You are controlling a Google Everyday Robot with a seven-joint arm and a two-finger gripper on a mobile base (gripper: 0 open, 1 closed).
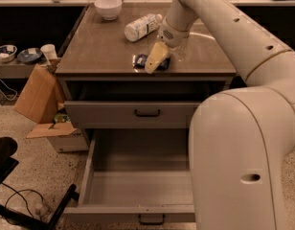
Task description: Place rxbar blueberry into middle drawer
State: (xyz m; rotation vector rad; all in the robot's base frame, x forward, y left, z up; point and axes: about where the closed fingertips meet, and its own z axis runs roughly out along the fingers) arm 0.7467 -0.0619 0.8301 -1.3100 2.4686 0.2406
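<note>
The rxbar blueberry (140,60) lies flat on the brown countertop (99,51) near its front edge, a dark blue wrapper partly hidden by my gripper. My gripper (166,60) is down on the bar's right part. Its cream finger (156,57) rests over the bar, and the other finger stands apart to the right, so the gripper is open. The middle drawer (86,176) is pulled out wide below, a deep grey tray with nothing in it and a dark handle on its front. The shorter grey drawer front (114,114) above it is shut.
A white bottle (142,27) lies on its side behind the bar and a white bowl (108,7) stands at the back. My own arm and base (243,166) fill the right side. Cardboard boxes (39,95) and a black chair base (23,210) are on the floor at the left.
</note>
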